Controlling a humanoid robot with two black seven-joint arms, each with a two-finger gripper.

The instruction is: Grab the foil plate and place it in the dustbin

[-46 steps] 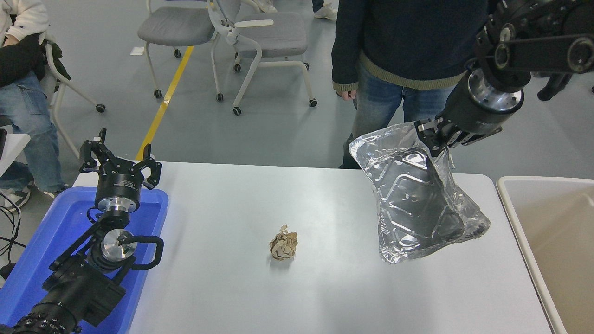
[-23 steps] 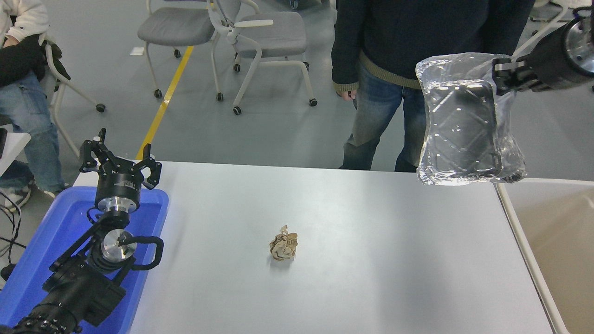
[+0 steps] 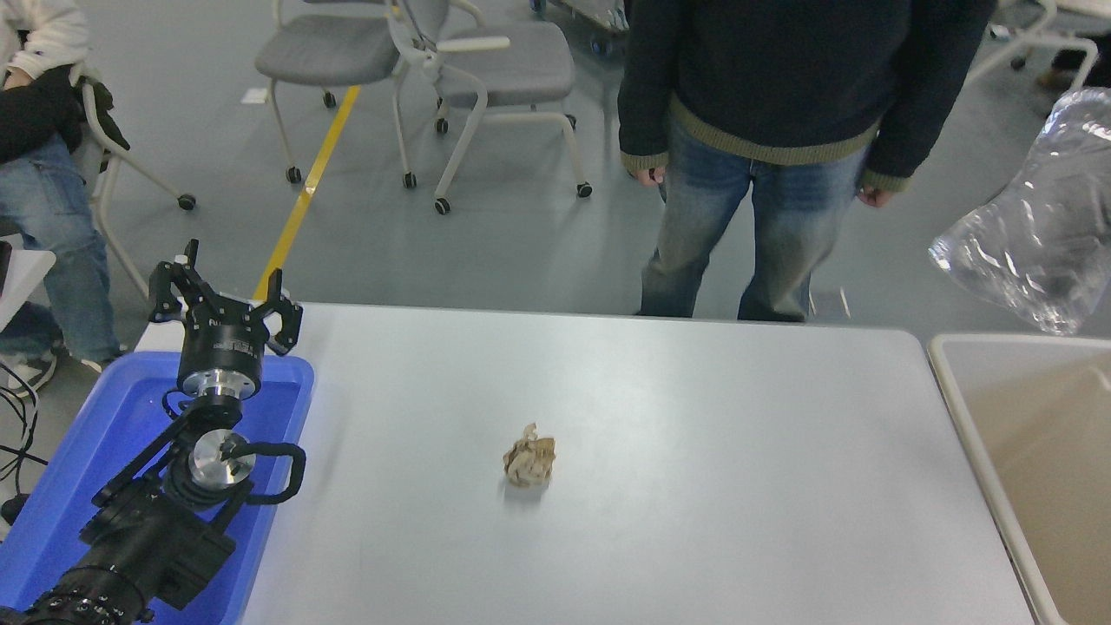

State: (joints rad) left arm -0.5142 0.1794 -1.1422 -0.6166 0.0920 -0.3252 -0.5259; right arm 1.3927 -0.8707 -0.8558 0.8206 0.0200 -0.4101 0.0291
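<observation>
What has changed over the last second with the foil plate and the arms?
The foil plate was carried right; it now hangs above the dustbin. The right gripper has left the picture. The paper ball and the parked left gripper over the blue tray stayed put.

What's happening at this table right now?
A shiny foil plate hangs in the air at the right edge of the view, above the far end of the dustbin; whatever holds it is out of sight. The robot's left gripper sits parked, open, over a blue tray. A crumpled paper ball lies on the white table. A person stands watching at the far side.
</observation>
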